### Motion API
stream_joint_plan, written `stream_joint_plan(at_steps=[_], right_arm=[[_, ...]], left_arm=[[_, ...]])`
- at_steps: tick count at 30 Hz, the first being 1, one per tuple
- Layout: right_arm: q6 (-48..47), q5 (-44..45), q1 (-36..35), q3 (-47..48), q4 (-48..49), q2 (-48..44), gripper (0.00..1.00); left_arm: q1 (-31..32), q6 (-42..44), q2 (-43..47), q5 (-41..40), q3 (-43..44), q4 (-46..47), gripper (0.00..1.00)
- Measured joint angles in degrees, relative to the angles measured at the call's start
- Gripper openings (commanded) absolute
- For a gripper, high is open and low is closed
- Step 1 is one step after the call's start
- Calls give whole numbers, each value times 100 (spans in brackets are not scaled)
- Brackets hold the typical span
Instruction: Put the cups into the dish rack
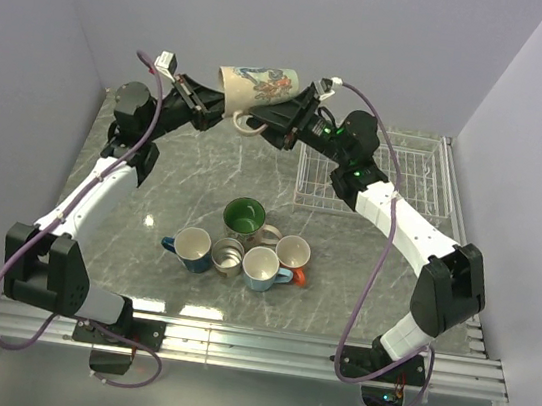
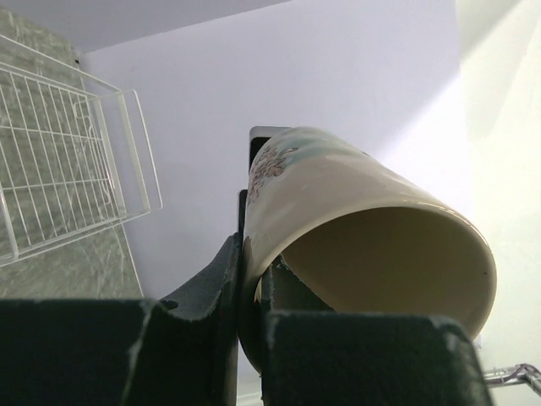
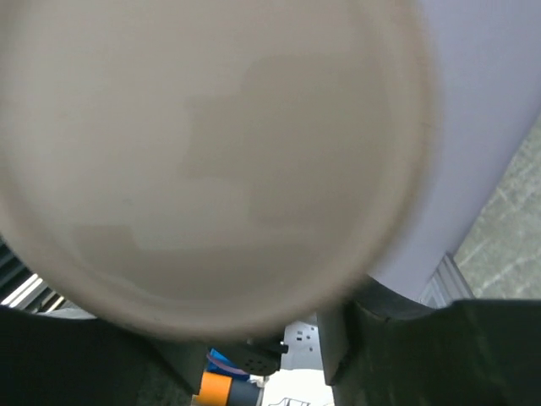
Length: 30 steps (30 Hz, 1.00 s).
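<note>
The cream cup point(image 1: 258, 82) with a floral print is held on its side high above the table's far end. My left gripper point(image 1: 226, 106) is shut on its rim, one finger inside and one outside, as the left wrist view point(image 2: 252, 254) shows with the cream cup point(image 2: 363, 211). My right gripper point(image 1: 300, 104) is at the cup's base end, jaws spread; the base point(image 3: 211, 152) fills the right wrist view above the gripper point(image 3: 245, 334). The white wire dish rack point(image 1: 395, 180) lies to the right and holds nothing.
The other cups stand grouped mid-table: white with green inside point(image 1: 244, 218), dark blue point(image 1: 189, 247), grey metallic point(image 1: 228, 256), light blue point(image 1: 261, 267), orange point(image 1: 294, 255). The rack also shows in the left wrist view point(image 2: 59, 169). Walls close in behind and beside.
</note>
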<state>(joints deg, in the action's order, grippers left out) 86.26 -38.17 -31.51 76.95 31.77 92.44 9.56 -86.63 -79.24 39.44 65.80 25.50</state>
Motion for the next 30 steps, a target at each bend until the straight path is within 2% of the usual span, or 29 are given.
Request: stream_joint_plan(at_steps=[2,5,6,11,14,15,18,20,23,24,26,27,30], right_arm=[[37,31,0,0,149,0,42],[144,59,0,-4,201,0,17],[175,72,0,-4,199,0,0],[138,83,4,-59,184,-13,0],[17,127,7,-101,-52,-90,0],[-46,162,7,-122,-166,-142,0],[-431,184,59,-122,-651,-352,0],[-616,142,125,-120,-933,-468,0],[-824,72,286,-120,-1237,-595,0],[-903,81,376,-120,-1355,-632,0],[-1016,138,603,-120,-1541,-662,0],[-1075,168,734,-120,-1633,-662,0],[-1211,251,1117,-120,-1915,-662,0]], left_arm=[[90,-7,-15,-98,0,-63,0],[157,13,-22,-313,0,-87,0],[157,39,-22,-339,0,-85,0],[168,157,-22,-374,2,-175,0],[184,330,-22,-365,66,-457,18],[199,457,-26,-354,136,-632,28],[284,833,-39,-302,369,-1204,43],[345,1058,-39,-278,516,-1471,45],[413,1311,-39,-260,612,-1703,57],[413,1360,-39,-260,612,-1727,65],[411,1453,-39,-262,612,-1784,73],[402,1495,-39,-264,612,-1825,80],[396,1648,-44,-269,629,-2033,88]])
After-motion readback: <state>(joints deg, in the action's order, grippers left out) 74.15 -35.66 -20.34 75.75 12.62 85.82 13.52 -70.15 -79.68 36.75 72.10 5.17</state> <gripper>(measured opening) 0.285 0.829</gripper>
